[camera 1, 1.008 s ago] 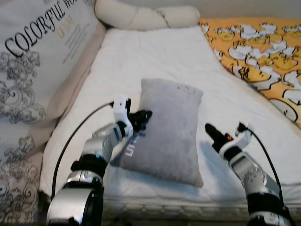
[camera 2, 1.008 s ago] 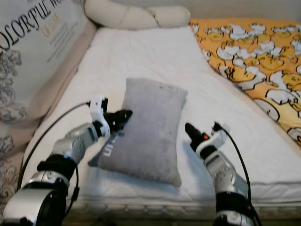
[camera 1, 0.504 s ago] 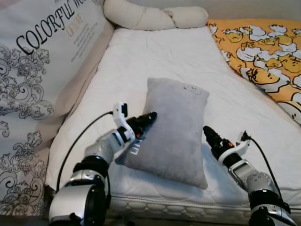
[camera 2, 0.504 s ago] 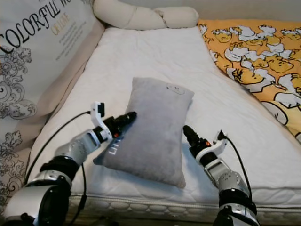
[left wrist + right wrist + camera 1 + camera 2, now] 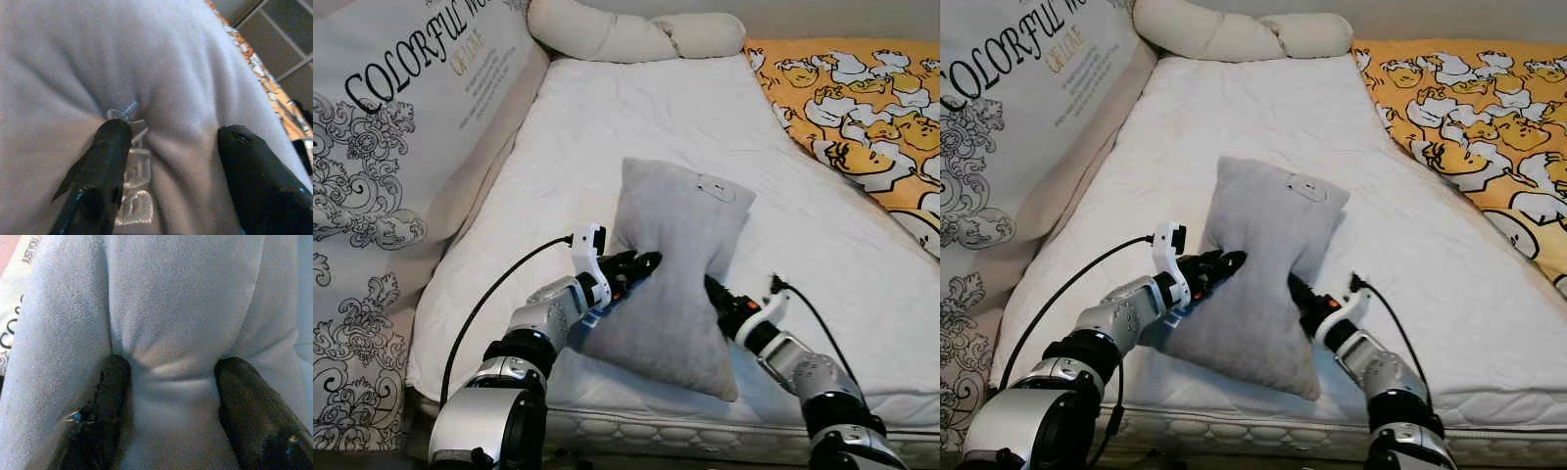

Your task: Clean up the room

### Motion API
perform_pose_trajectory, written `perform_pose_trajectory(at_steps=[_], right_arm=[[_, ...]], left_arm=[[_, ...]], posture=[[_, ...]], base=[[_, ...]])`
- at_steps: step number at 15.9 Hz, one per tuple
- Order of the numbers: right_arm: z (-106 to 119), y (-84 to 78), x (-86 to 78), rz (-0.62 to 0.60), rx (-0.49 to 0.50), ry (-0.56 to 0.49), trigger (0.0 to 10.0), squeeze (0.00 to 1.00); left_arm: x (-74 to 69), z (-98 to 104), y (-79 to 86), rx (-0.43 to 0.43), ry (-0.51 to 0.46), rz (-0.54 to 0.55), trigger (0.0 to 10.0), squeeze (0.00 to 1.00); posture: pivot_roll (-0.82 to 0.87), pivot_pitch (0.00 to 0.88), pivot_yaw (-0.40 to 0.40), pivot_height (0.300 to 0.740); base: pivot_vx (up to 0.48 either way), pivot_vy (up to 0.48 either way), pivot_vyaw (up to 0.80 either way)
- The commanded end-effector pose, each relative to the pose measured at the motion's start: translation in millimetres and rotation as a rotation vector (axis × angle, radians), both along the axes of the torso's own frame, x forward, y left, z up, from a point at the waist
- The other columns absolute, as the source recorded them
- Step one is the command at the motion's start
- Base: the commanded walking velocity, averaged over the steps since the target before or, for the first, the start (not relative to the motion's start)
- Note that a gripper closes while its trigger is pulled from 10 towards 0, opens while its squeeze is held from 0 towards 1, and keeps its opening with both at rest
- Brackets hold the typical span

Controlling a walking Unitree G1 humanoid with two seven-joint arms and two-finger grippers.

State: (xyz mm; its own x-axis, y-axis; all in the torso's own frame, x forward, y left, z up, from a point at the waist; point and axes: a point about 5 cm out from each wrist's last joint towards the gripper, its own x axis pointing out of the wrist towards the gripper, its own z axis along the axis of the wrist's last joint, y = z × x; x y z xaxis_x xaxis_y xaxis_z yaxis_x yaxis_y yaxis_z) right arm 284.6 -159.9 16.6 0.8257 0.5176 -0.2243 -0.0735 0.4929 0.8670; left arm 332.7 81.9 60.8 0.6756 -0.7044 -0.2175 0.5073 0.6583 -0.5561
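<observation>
A grey pillow (image 5: pixel 677 240) with white stitched lettering lies on the white mattress (image 5: pixel 636 117), lengthwise away from me. My left gripper (image 5: pixel 644 263) presses into the pillow's left side, and my right gripper (image 5: pixel 710 285) presses into its right side, so the pillow is pinched narrow between them. In the left wrist view the fingers (image 5: pixel 110 147) stand apart, open, with their tips dug into the grey fabric (image 5: pixel 171 73). The right wrist view shows the same: spread fingers (image 5: pixel 244 391) and pillow fabric (image 5: pixel 176 298) bulging between them.
A big printed cushion (image 5: pixel 401 127) leans along the bed's left side. A cream knotted bolster (image 5: pixel 626 34) lies at the far end. An orange duck-print blanket (image 5: pixel 862 108) covers the right side. The mattress's front edge (image 5: pixel 656 426) runs just below my arms.
Both grippers have moved inward from beside the pillow and now push into its sides. The pillow has been squeezed narrower at its middle.
</observation>
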Motion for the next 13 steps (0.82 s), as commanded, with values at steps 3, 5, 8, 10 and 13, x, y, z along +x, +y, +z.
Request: perform_pose_trajectory(at_steps=[3,5,8,10,13], right_arm=[[1.1,22.8,2.8,0.074,-0.016,0.001,0.0,0.0],[1.2,21.4,3.9,0.06,-0.031,-0.008,0.0,0.0],[1.2,20.0,4.2,0.051,-0.046,-0.018,0.0,0.0],[1.3,19.7,5.3,0.03,-0.062,-0.021,0.0,0.0],[3.7,20.8,7.5,0.024,-0.097,-0.043,0.0,0.0]], left_arm=[[-6.4,-11.0,-2.2,0.079,0.041,-0.036,0.0,0.0],[-9.0,-17.0,3.1,0.127,0.045,-0.028,0.0,0.0],[-9.4,-18.7,2.9,0.133,0.05,-0.017,0.0,0.0],[-9.0,-19.3,3.1,0.16,0.048,-0.01,0.0,0.0],[-8.5,-19.4,2.8,0.216,0.016,-0.021,0.0,0.0]], posture=[[-0.15,0.0,0.062,0.74],[-0.16,0.0,0.058,0.74],[-0.16,0.0,0.057,0.74],[-0.16,0.0,0.058,0.74],[-0.16,0.0,0.056,0.74]], base=[[0.0,0.0,0.0],[0.0,0.0,0.0],[0.0,0.0,0.0],[0.0,0.0,0.0],[0.0,0.0,0.0]])
